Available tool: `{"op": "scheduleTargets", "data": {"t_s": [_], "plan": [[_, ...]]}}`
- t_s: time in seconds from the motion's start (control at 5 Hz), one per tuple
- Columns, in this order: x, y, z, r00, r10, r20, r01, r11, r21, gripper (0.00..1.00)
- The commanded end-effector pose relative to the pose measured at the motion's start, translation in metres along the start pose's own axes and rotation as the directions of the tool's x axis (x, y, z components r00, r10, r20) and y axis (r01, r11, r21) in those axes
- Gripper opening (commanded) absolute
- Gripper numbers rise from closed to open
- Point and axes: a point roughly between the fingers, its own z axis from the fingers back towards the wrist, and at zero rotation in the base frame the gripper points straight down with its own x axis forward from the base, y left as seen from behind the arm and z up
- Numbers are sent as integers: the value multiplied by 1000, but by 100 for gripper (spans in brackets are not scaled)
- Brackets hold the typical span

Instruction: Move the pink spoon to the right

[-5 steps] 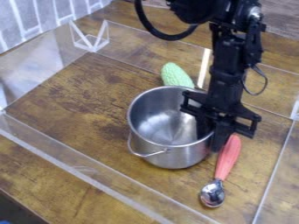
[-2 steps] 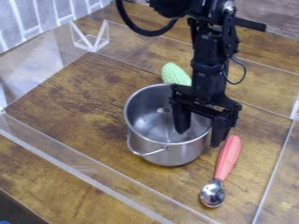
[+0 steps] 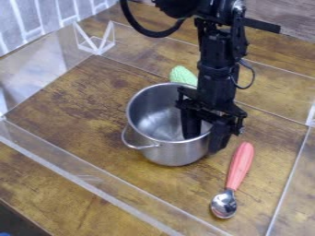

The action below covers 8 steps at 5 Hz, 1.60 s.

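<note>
Pink-red plastic, flat and slim: the pink spoon (image 3: 234, 175) lies free on the wooden worktop (image 3: 74, 124), right of the steel pot (image 3: 170, 135), shiny bowl nearest us. And the end effector (image 3: 209, 130) hangs over the pot's right rim, fingers parted, gripping nothing. My read: it should pinch that thin handle mid-length, straight down, well clear of the pot wall.

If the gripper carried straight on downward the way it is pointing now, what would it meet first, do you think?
Most likely the steel pot: the gripper points straight down over the pot's right rim, so its fingers would strike the rim or wall. Depth is unclear; they might pass just outside onto the wooden table.
</note>
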Motion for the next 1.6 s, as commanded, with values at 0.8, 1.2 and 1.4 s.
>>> {"op": "scheduleTargets", "data": {"t_s": [0.8, 1.2, 1.4], "plan": [[-1, 14, 41, 997, 36, 75, -34, 999, -29, 100], [-7, -11, 65, 996, 21, 86, -18, 999, -33, 100], [-6, -9, 75, 994, 28, 103, -25, 999, -31, 100]]}}
